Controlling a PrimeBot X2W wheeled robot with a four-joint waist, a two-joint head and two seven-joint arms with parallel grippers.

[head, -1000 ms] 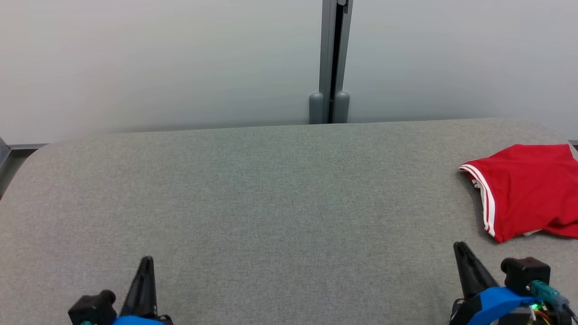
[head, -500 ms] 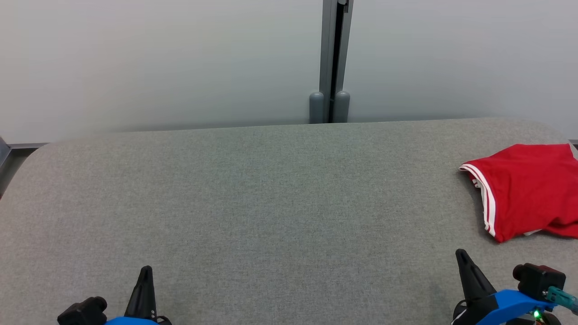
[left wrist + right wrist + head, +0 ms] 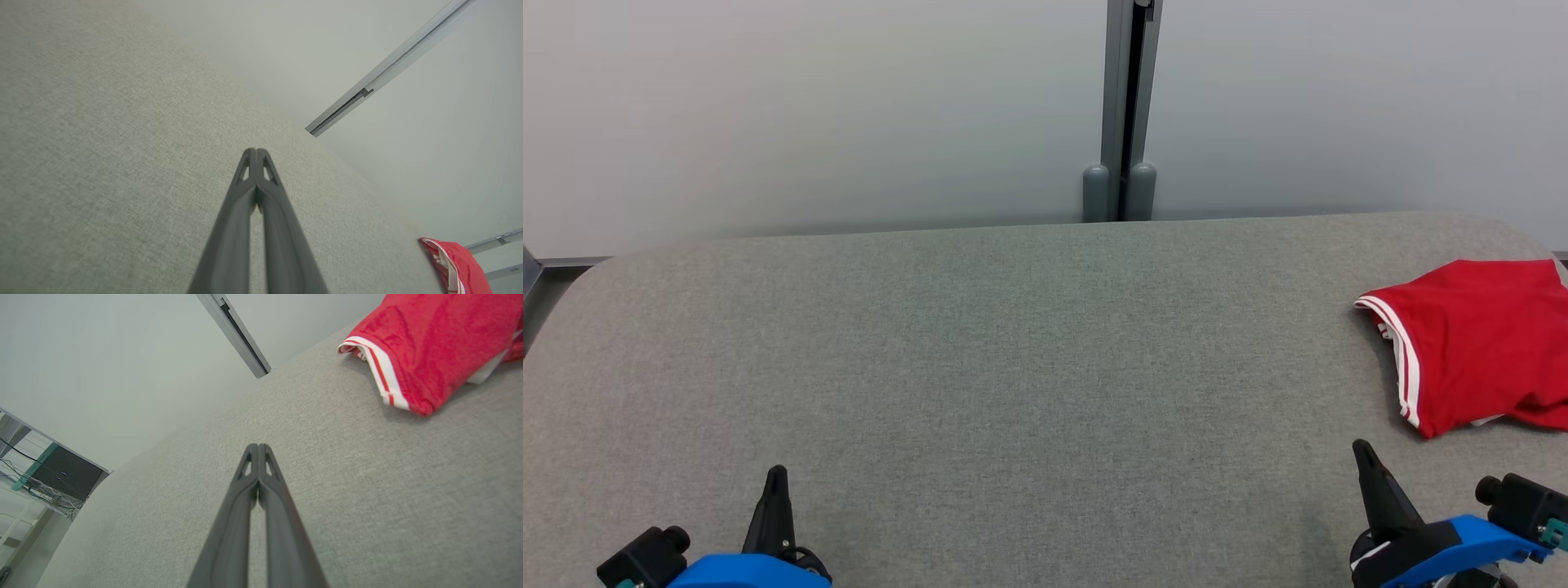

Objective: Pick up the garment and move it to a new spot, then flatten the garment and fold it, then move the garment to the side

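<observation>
The red garment [image 3: 1474,343] lies folded at the table's [image 3: 1013,367] right edge, while the left gripper [image 3: 774,478] and right gripper [image 3: 1362,453], both clenched empty, hover over the table's near edge.

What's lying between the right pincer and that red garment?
Nothing: only bare grey surface separates the right pincer and the red garment, seen in head and right wrist views.

The red garment [image 3: 1478,343] runs past the head view's right edge.

Garment [image 3: 1474,343] on table [image 3: 1013,367], far right edge; post [image 3: 1125,110] behind table centre; wall [image 3: 809,114] beyond.
</observation>
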